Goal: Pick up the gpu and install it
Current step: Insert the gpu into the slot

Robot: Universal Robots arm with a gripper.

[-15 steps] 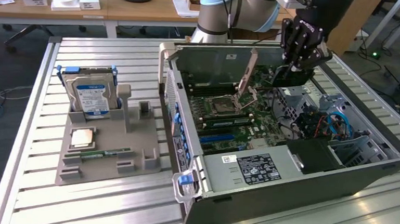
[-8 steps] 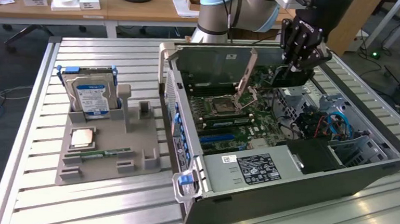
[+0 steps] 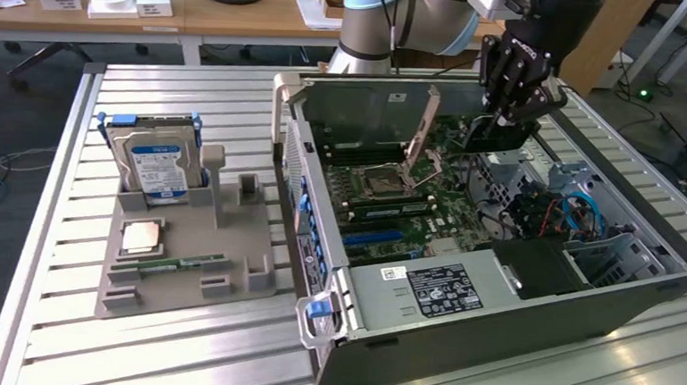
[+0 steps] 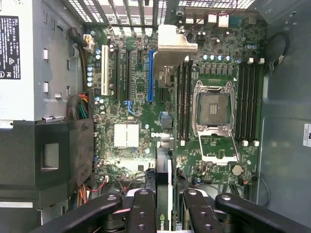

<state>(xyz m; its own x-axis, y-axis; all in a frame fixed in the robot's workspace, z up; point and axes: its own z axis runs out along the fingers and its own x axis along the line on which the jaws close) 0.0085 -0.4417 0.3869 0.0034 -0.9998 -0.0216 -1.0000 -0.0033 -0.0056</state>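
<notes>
**Card held over the open PC**

The gpu (image 4: 164,187) is clamped in the gripper (image 4: 167,196). From the wrist view it shows edge-on, a thin dark card with a green logo on its near edge, and 1 black finger (image 4: 142,208) presses in on each side of it. So the tool is closed on the card, not standing empty.

From the exterior view, the gripper (image 3: 506,113) hangs down into the open side of the computer case (image 3: 624,290), with the gpu (image 3: 494,137) a dark block at its tip. It sits over the far part of the motherboard (image 3: 410,192), towards the exterior view's right. The card's lower edge hangs clear of the board.

Beneath the card in the wrist view lies the green board with its row of long slots, 1 blue (image 4: 151,75) and 1 white (image 4: 104,73) among the black ones. Beside them is the CPU socket (image 4: 214,111), with its metal frame lifted open. The grey power supply (image 3: 427,292), with its black label, fills the near end of the case.

Well apart, on the exterior view's left, a grey parts holder (image 3: 191,237) rests on the slatted metal table (image 3: 131,349). A hard drive (image 3: 154,167) with a blue and white label stands upright in it. A square processor chip (image 3: 140,236) and a slim green memory stick (image 3: 178,262) lie flat in front. The robot's pale arm (image 3: 390,16) rises behind the case.
</notes>
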